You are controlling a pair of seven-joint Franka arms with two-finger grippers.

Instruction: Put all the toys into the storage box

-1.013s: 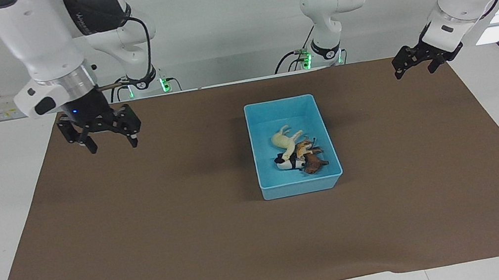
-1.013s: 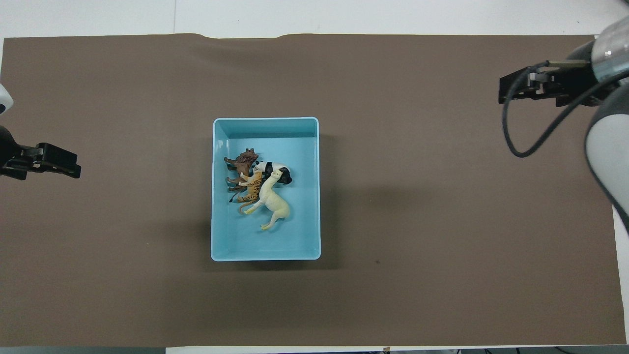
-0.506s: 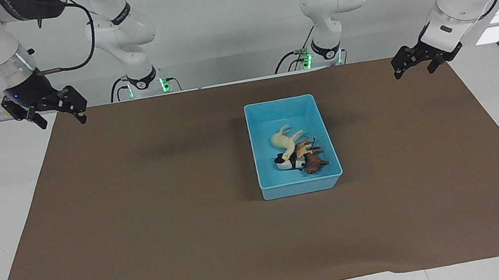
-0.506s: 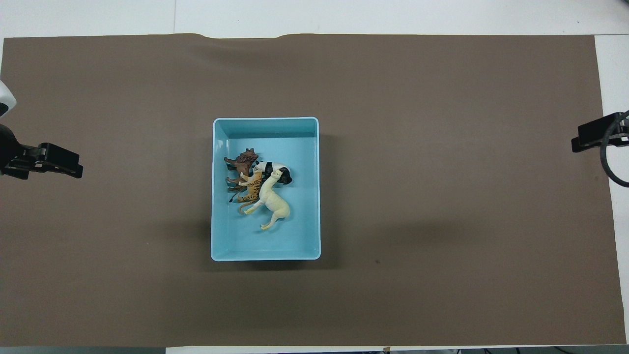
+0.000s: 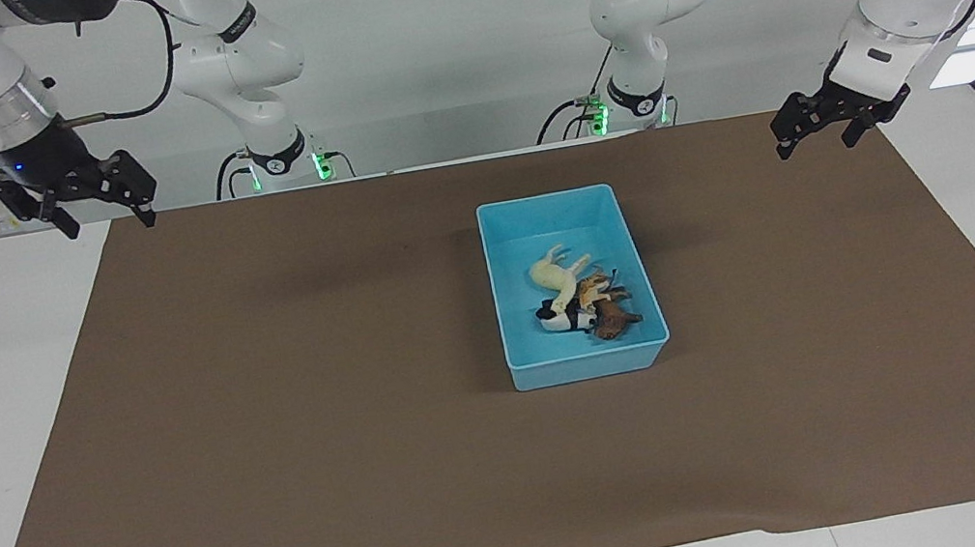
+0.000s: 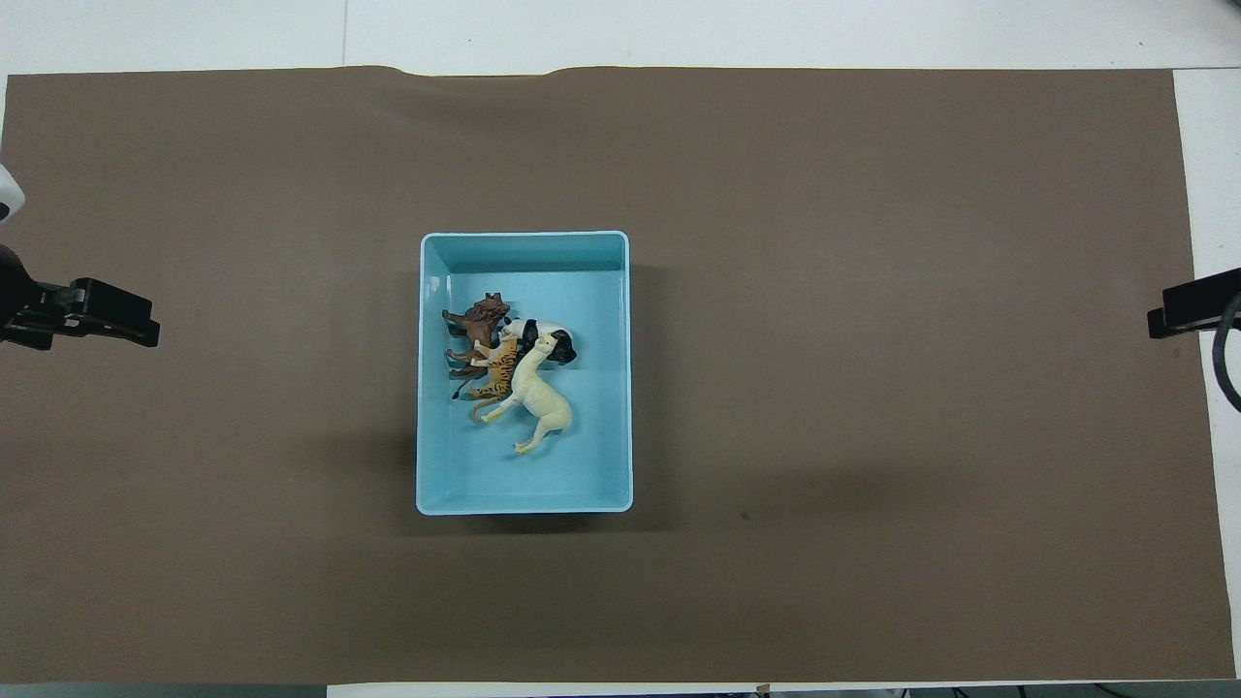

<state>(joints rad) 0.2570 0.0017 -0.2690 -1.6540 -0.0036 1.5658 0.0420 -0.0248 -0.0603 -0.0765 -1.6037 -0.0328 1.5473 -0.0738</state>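
Since a second ago the right gripper (image 5: 100,204) has pulled back from over the brown mat (image 5: 330,455) to the middle of that mat's edge at its own end, fingers open and empty. The left gripper (image 5: 826,124) waits open over the other end. All four toys lie piled in the storage box (image 5: 510,289): horse (image 5: 555,278), panda (image 5: 565,320), lion (image 5: 614,320), big cat (image 5: 592,290). I judge the task done; wide free mat surrounds the box.

storage box (image 5: 586,362) mid-mat (image 5: 277,424) | toys (image 5: 585,302) piled inside, touching

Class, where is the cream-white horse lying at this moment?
The horse lies on its side inside the blue storage box, touching the spotted big cat, nearer the robots than the panda.
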